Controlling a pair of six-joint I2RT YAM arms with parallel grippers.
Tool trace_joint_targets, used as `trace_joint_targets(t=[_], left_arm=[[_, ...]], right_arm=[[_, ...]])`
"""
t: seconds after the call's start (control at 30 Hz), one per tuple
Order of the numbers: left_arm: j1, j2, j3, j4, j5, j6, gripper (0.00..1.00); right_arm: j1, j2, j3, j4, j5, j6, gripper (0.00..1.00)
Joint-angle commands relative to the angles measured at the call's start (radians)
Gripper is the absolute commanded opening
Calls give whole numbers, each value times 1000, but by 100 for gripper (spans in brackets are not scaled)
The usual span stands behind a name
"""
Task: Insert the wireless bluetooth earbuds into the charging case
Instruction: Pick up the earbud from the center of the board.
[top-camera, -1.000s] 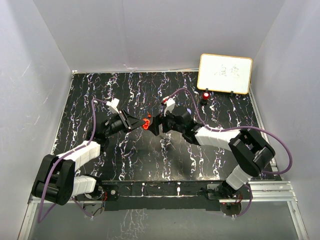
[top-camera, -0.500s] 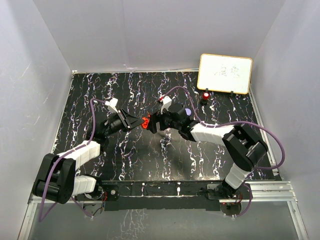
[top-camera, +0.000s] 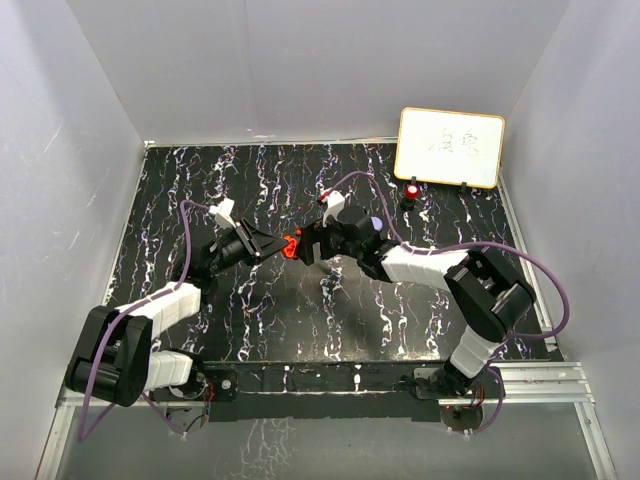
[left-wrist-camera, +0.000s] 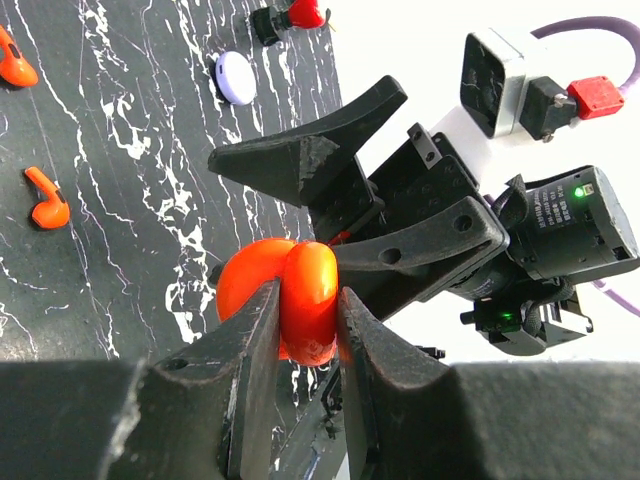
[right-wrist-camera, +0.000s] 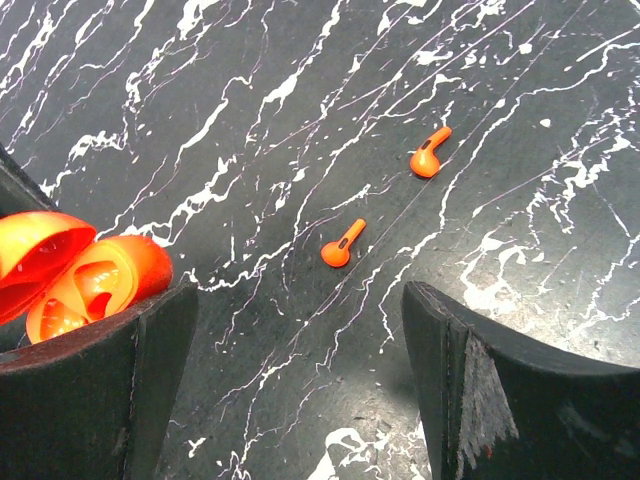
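Earbuds (right-wrist-camera: 343, 245): 2 in view, glossy orange-red plastic, each a rounded bud with a short stem. They lie apart from each other on the black, white-veined table (right-wrist-camera: 250, 120), outside the case.

Charging case (right-wrist-camera: 90, 275): 1 smooth orange-red clamshell, lid open, moulded hollows showing inside.

Left gripper (left-wrist-camera: 308, 300): 2 black fingers pinching the charging case.

Right gripper (right-wrist-camera: 298, 300): jaws spread wide just beside the case, holding nothing.

Pale round case (left-wrist-camera: 235, 77): 1, on the table well apart.
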Motion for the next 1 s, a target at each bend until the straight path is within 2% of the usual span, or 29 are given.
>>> trace_joint_targets(t=[0.0, 0.13, 0.33, 0.7, 0.97], left_arm=[[12, -22, 48, -82, 31, 32, 0], [72, -11, 53, -94, 50, 25, 0], [171, 27, 35, 26, 105, -56, 0], [211, 55, 54, 38, 112, -77, 0], [227, 79, 42, 93, 153, -100, 0]], right_arm=[[-14, -65, 17, 103, 25, 30, 82], [-25, -104, -8, 54, 63, 14, 81], [-26, -125, -2, -46, 100, -16, 80], [-26, -76, 54, -108, 87, -31, 79], [-25, -27, 119, -188, 71, -31, 70]])
